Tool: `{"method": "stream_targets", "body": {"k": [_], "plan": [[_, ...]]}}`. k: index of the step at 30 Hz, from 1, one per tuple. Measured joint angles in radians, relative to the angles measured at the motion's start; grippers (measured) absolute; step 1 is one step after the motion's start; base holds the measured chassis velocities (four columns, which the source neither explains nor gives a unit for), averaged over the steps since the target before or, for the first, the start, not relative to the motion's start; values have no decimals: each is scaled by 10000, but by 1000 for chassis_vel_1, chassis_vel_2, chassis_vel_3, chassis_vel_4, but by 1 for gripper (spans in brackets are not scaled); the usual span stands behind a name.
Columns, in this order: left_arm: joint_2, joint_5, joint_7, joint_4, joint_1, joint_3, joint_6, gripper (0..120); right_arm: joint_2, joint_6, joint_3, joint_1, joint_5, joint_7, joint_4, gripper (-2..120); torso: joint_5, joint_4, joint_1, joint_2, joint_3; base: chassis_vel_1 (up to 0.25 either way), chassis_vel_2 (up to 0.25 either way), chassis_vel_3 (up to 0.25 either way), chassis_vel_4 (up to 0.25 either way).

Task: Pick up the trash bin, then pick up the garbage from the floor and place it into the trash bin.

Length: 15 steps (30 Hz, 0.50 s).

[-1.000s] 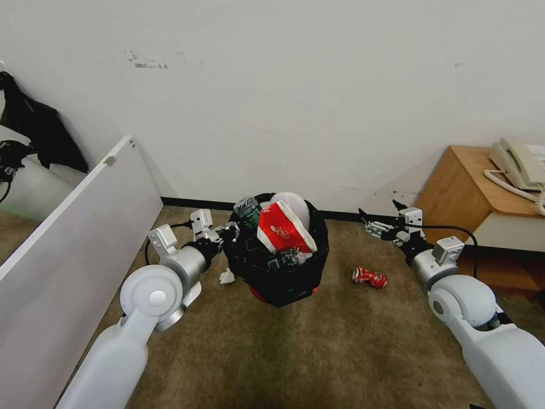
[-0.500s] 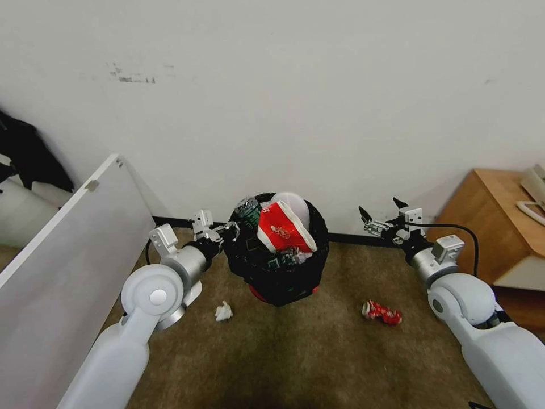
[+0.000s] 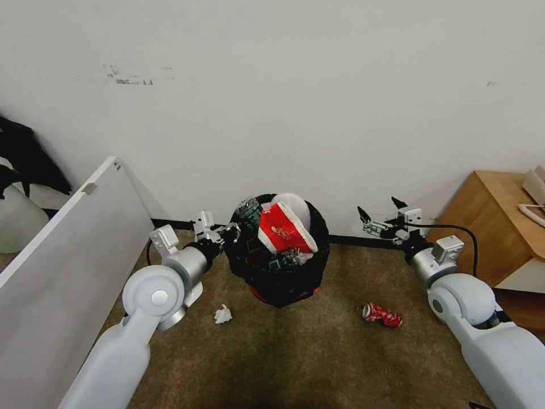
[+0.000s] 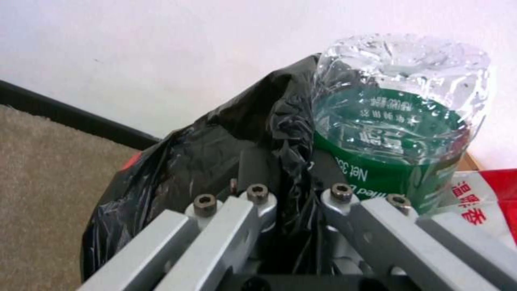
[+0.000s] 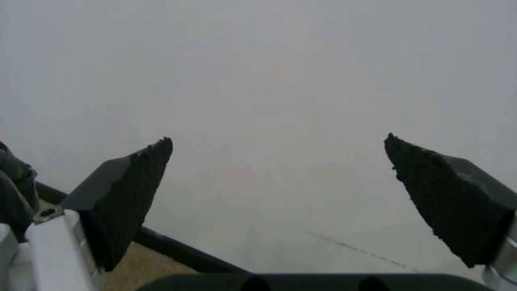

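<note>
The trash bin point(image 3: 278, 267) hangs upright above the floor point(image 3: 318, 358), rim clamped by the left hand point(image 3: 230, 232). The right hand point(image 3: 377, 214) is spread wide, holding nothing.

White print on the green label of a clear bottle point(image 4: 401, 133) reads upside down, with "Net 3" and a fragment "ed" legible beside small Chinese characters too fine to make out. Red Chinese characters mark the white edge of a red-and-white carton point(image 4: 476, 198) just beside it.
</note>
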Motion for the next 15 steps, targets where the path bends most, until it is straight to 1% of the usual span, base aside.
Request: {"method": "stream_targets", "body": {"k": [6,8,10,11,12,13,15], "plan": [[5,-4,0,0,-5,4,1,4,0,-3,-38,77,-11,114,-62,100,0,-1,1,0,0,0,0,0,0],[7,-4,0,4,-5,6,2,4,-14,-131,-39,137,-76,130,-112,100,0,0,0,0,0,0,0,0,0],[9,-4,0,19,-13,9,3,4,-137,-534,-39,255,-264,132,-252,100,0,0,0,0,0,0,0,0,0],[9,-4,0,19,-13,9,3,4,-137,-534,-39,255,-264,132,-252,100,0,0,0,0,0,0,0,0,0],[9,-6,0,22,-31,10,2,4,-221,-877,-40,285,-281,215,-267,100,0,0,0,0,1,0,0,0,0],[9,-6,0,22,-31,10,2,4,-221,-877,-40,285,-281,215,-267,100,0,0,0,0,1,0,0,0,0],[15,-9,3,24,-35,7,5,4,-378,-1451,15,258,-207,185,-197,100,2,0,0,0,1,0,0,0,0]]}}
